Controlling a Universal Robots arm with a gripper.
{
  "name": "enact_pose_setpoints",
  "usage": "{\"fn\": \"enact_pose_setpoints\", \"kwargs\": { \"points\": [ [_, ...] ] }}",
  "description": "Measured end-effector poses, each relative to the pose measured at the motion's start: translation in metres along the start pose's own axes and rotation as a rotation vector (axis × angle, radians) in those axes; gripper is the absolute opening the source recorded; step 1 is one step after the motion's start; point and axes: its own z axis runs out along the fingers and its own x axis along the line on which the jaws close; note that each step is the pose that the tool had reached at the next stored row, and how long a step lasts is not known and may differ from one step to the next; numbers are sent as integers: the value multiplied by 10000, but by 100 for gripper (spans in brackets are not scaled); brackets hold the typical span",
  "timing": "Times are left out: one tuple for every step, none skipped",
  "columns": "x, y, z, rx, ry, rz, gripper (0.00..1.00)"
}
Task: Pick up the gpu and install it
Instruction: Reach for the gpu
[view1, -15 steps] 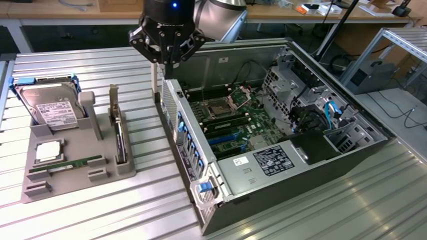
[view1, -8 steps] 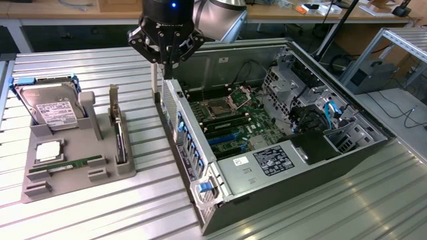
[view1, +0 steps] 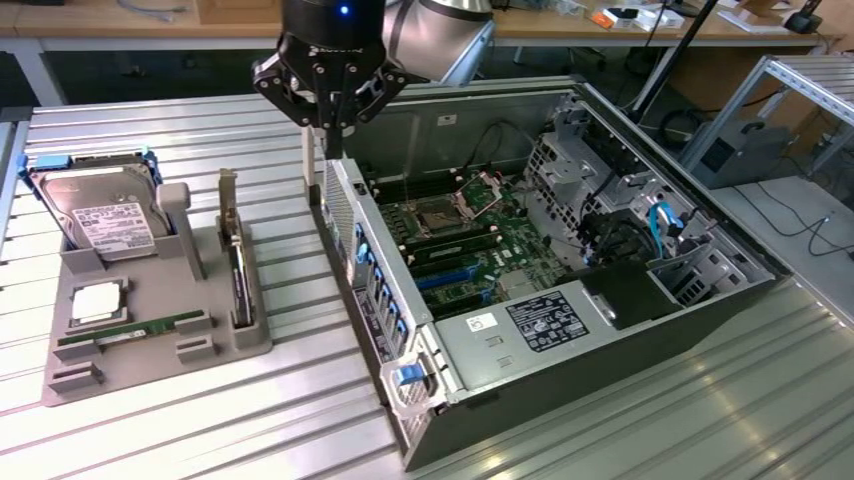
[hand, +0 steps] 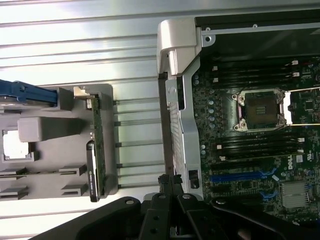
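Shut tight and empty, the black tool (view1: 330, 122) hangs over the rear wall of the open computer case (view1: 441, 120), which lies on its side on the ribbed metal table (view1: 641, 420) with the motherboard (view1: 467, 240) exposed. On the exterior view's left of the case sits a gray holder (view1: 160, 290) carrying a hard drive (view1: 100, 215), a memory stick (view1: 134, 328) and the gpu (view1: 238, 275). The gpu stands on its edge in the slot nearest the case, bracket end up, untouched and apart from the tool. The wrist view shows the same card (hand: 97, 145) off to one side of the closed tool (hand: 169, 180). The pick-up looks not yet begun. A grasp would call for opened fingers lined up over the card's top edge.
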Motion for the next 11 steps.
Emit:
{"fn": "enact_pose_setpoints", "kwargs": {
  "points": [
    [3,0,0,0,0,0,11],
    [7,-1,0,0,0,0,11],
    [9,-1,0,0,0,0,11],
    [12,-1,-1,0,0,0,11],
    [16,-1,-1,0,0,0,11],
    [18,-1,0,0,0,0,11],
    [21,-2,-1,0,0,0,11],
    [23,-2,-1,0,0,0,11],
    [24,-2,-1,0,0,0,11],
    [26,-2,-1,0,0,0,11],
    [27,-2,-1,0,0,0,11]
  ]
}}
